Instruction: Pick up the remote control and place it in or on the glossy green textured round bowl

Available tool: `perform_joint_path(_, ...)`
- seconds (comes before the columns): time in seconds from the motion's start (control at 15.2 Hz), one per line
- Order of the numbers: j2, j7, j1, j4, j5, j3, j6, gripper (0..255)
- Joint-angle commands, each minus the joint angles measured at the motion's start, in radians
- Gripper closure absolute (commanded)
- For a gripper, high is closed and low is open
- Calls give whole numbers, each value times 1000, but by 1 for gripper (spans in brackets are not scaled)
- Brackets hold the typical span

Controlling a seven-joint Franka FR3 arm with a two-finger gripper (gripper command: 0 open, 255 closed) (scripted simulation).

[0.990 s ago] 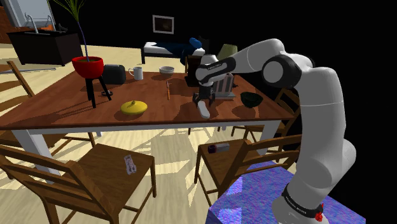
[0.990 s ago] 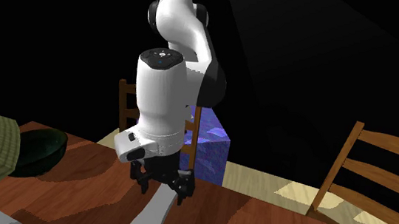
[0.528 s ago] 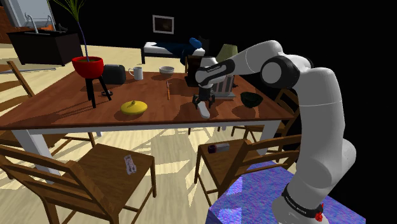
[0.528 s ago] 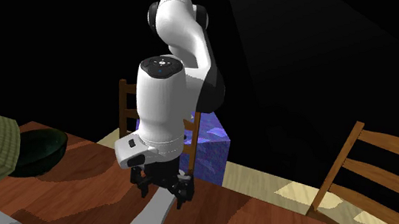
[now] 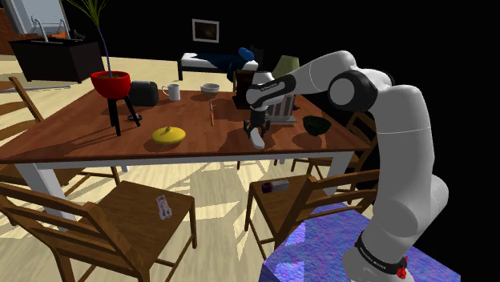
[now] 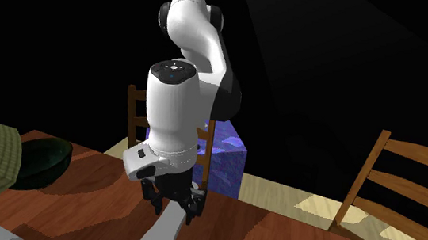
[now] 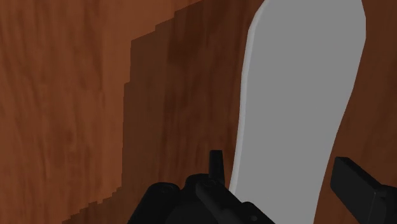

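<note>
**Fingers astride the remote, squeeze yet to come**

The all-black two-finger gripper (image 7: pixel 277 167) is pointing down at the table with its fingers (image 7: pixel 357 186) spread, one along each long side of the plain grey, flat, elongated remote control (image 7: pixel 299 83). They are sitting just beside its edges. A sliver of wood is showing next to one of them, so I'm calling this a straddle, not a pinch. Going across the narrow width looks sensible, since the slab is lying flat and offers no other span the jaws can cover.

The remote is stretching out on both sides of the hand, so the grip is landing near its middle. I'd expect it to stay fairly level once lifted.

The remote is resting on the reddish-brown wooden table (image 5: pixel 80 128), close to the long edge on the stand's side. The dark, glossy green round bowl (image 5: pixel 317 124) is standing upright on that table, apart from the remote and nearer the corner at the shoulder view's right. The carry looks short. A yellow lidded dish (image 5: pixel 169 134) is sitting well apart, further along that edge the other way.
</note>
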Motion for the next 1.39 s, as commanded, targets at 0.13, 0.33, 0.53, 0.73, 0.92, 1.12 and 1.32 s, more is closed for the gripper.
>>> perform_joint_path(0.13,0,0,0,0,0,0,0,255)
perform_joint_path(0.33,-5,0,0,5,0,0,-11,255)
perform_joint_path(0.53,-21,-1,0,22,1,0,-43,255)
perform_joint_path(0.73,-35,-2,0,41,1,0,-77,255)
perform_joint_path(0.92,-48,-3,0,63,1,1,-111,255)
perform_joint_path(1.12,-59,-3,0,87,2,1,-146,255)
perform_joint_path(1.32,-68,-4,0,114,2,1,-182,255)
